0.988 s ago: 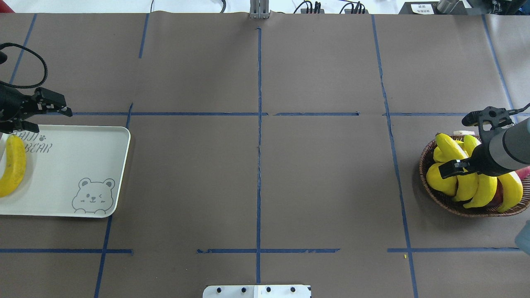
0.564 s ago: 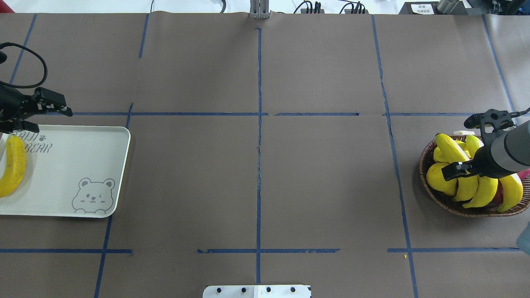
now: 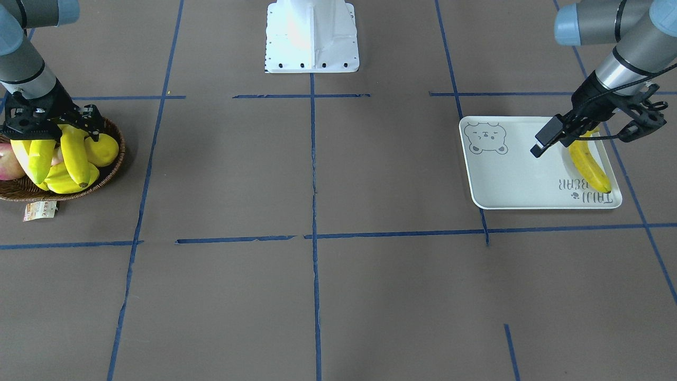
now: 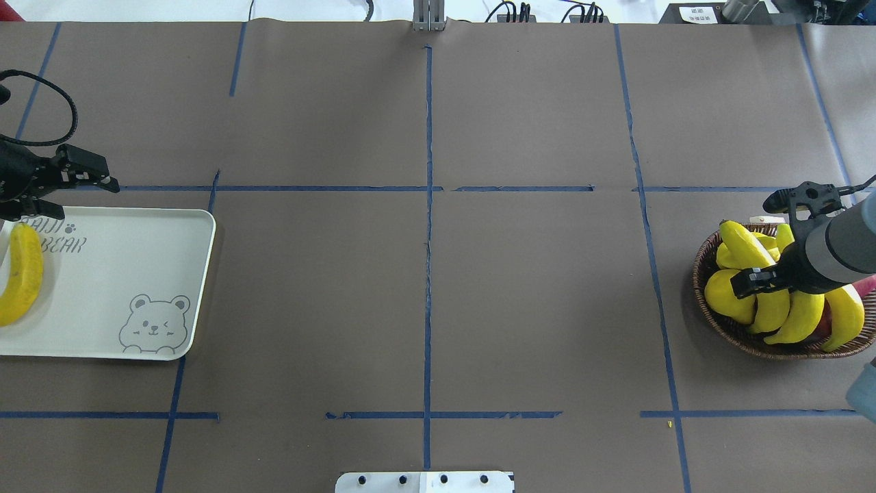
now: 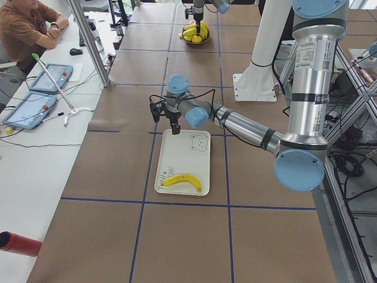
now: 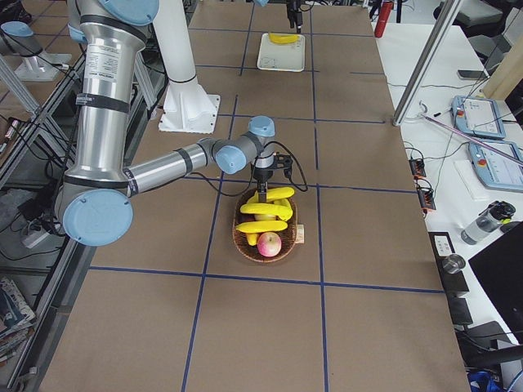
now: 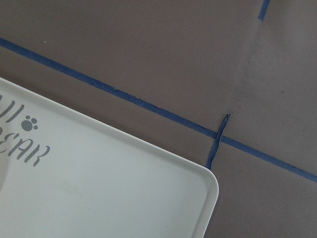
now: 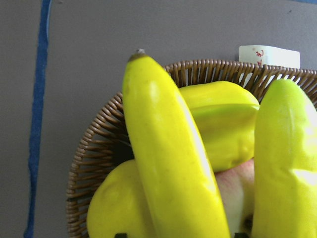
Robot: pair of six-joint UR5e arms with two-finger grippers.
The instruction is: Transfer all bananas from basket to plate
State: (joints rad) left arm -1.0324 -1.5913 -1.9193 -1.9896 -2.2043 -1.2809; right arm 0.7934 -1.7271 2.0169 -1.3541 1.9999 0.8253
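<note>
Three bananas [image 4: 801,318] lie piled in the wicker basket [image 4: 739,335] at the right. A fourth banana [image 4: 20,277] lies on the white bear plate [image 4: 123,274] at the left. My right gripper [image 4: 773,274] is low over the basket and open. In the right wrist view its fingertips [image 8: 120,234] stand on either side of the top banana [image 8: 168,148], apart from it. My left gripper [image 3: 577,136] hovers over the plate's far edge near the end of the banana on the plate [image 3: 589,164]. It looks open and empty, and its fingers do not show in the left wrist view.
A yellow lemon [image 4: 725,294], a short ribbed yellow fruit [image 8: 223,119] and a red apple [image 3: 8,161] share the basket. A paper tag [image 3: 39,210] lies by its rim. The robot base [image 3: 312,37] stands mid-table at the near edge.
My right gripper has sunk slightly onto the banana pile. The left gripper and the plate's banana have not moved.
</note>
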